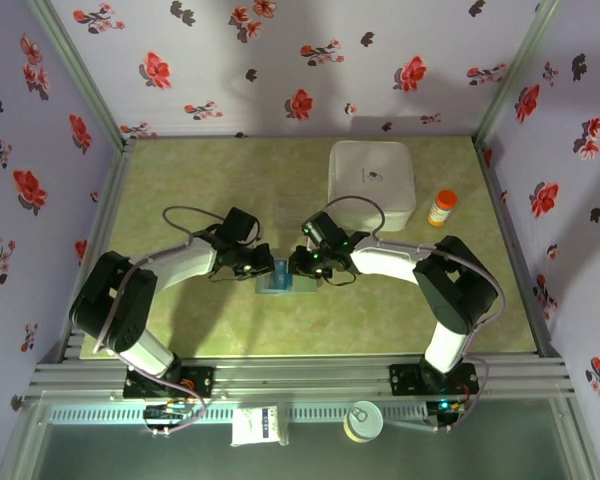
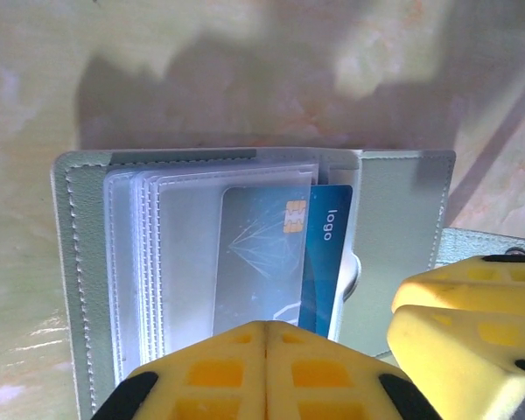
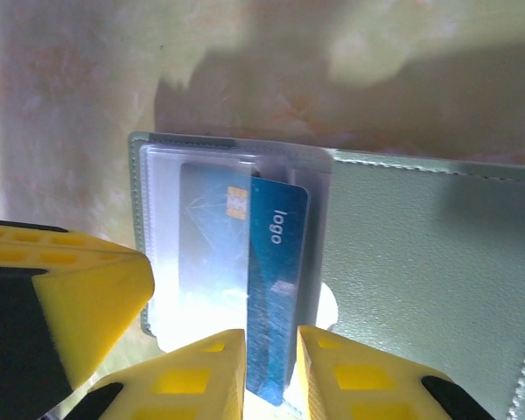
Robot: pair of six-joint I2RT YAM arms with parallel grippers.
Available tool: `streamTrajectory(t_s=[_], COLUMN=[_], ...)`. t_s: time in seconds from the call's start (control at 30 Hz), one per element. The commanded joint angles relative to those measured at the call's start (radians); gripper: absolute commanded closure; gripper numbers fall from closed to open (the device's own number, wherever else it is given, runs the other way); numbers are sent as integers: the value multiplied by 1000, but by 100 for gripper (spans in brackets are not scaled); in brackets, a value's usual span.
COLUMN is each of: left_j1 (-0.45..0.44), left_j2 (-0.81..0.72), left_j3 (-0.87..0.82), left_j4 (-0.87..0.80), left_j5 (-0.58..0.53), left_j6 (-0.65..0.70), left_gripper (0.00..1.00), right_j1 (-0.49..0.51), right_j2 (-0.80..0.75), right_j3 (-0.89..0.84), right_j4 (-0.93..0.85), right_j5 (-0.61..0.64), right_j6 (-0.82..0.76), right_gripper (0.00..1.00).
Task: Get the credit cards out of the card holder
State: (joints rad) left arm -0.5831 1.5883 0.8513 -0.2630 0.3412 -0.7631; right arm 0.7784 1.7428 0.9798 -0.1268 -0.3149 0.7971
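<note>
The card holder [image 2: 394, 227] lay opened flat on the mottled green table [image 1: 230, 180]. It was a matte grey-green rectangle with stitched edges, holding a stack of clear, glossy plastic sleeves [image 2: 149, 262].

A paler blue card [image 2: 258, 262] with a gold chip sat inside the top sleeve. A dark blue card [image 3: 278, 262], thin, rigid and printed "logo", projected past the sleeve's right edge.

The left gripper [image 2: 267, 372] had its ribbed yellow fingers pressed fully together over the near edge of the sleeves. Whether it pinched anything could not be determined.

The right gripper [image 3: 271, 376] held its fingers narrowly apart. The dark blue card's near end showed in that gap, but contact could not be confirmed.
</note>
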Motion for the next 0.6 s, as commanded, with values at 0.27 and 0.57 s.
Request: streamTrajectory(t_s=[0.27, 0.57], left_j1=[-6, -5], left_j2=[45, 53], left_j3=[-3, -14], left_j4=[-11, -26], left_j5=[-12, -34], left_j6=[24, 27], left_gripper=[95, 95], right_j1=[-19, -28], right_j2=[5, 38], right_j3=[-53, -69], right_j4=[88, 144], right_j5=[-33, -72], right_j6=[30, 50], right_gripper=[76, 75])
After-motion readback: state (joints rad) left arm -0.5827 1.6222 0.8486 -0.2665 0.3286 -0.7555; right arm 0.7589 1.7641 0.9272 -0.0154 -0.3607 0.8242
